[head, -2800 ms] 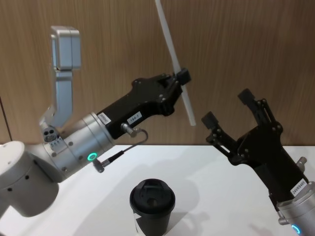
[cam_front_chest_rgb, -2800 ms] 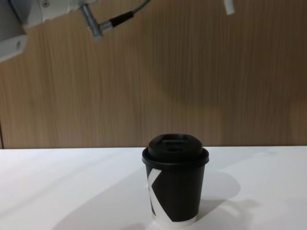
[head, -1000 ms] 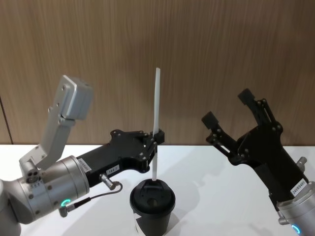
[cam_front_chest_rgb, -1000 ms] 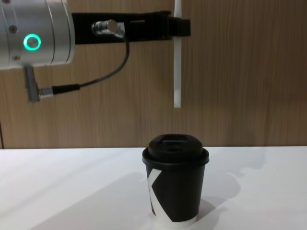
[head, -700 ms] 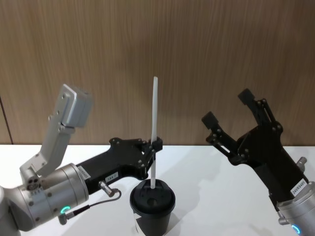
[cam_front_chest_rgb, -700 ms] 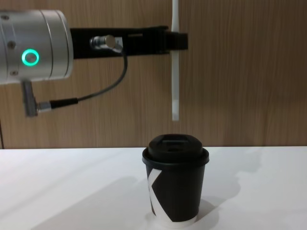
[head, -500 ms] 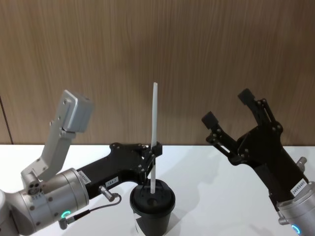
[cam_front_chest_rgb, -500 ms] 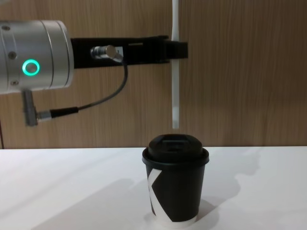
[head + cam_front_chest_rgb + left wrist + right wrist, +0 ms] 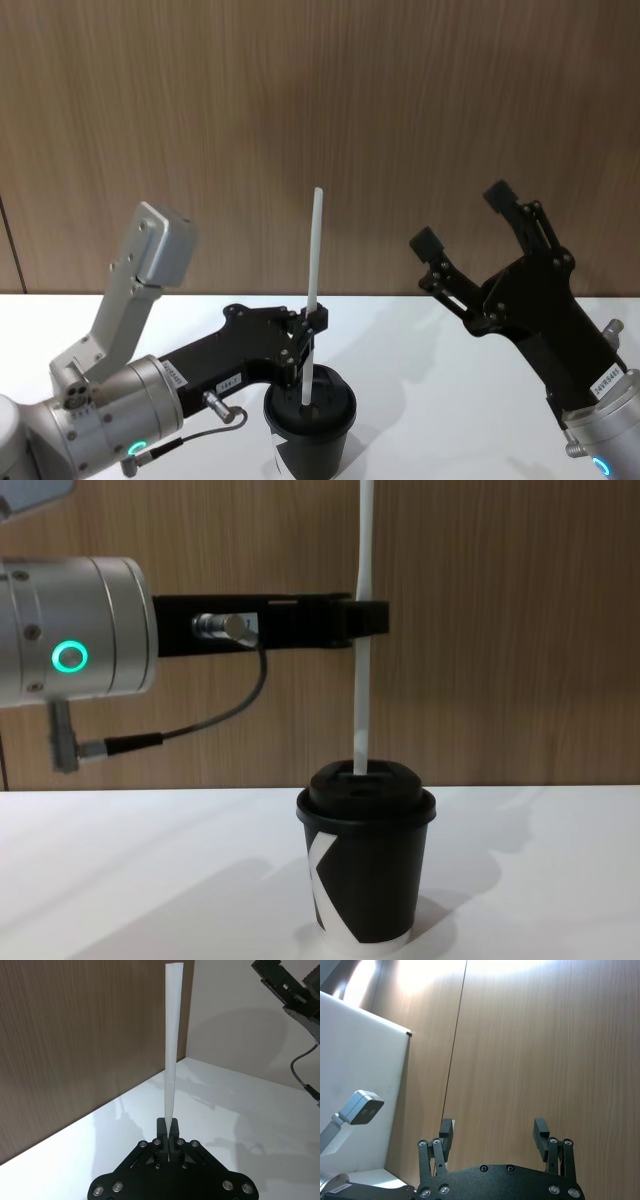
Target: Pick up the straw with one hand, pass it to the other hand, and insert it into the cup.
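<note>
Now at the lid: our left hand point(image 9: 366, 618), the long black one w/ silver wrist and green ring light, is clamped on the white paper straw point(image 9: 363, 630), holding it upright w/ its lower tip at the domed lid of the black cup point(image 9: 366, 865) on the white bench point(image 9: 150, 870). In the chest view the tip sits right at the lid's top; whether it has entered the opening we cannot tell. Our right hand point(image 9: 470, 235), the blocky black one, hangs off to the side w/ jaws spread wide, gripping nothing.

Risks, as we judge them: if the tip is off the hole, more downward push could buckle the paper straw or crush its end vs. the plastic. The grip is well above the tip, so the free length below may flex and skid across the dome. A side load could also tip or shove the light cup, since nothing braces it. Letting go early may leave the straw leaning or falling out.
</note>
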Tool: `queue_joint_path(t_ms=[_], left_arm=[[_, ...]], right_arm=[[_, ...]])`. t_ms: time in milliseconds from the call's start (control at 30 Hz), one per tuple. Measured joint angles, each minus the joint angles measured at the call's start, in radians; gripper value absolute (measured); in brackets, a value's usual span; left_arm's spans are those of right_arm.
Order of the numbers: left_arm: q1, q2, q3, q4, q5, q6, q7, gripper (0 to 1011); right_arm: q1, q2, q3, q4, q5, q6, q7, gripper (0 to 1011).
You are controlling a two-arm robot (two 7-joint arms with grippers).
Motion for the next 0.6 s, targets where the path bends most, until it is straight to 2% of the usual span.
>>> queue_joint_path(t_ms=[600], left_arm=[[0.004, -0.017, 0.001, 0.017, 0.027, -0.001, 0.002, 7]], right_arm=[[0.0, 0.0, 0.0, 0.0, 0.0, 0.0, 0.0, 1001]])
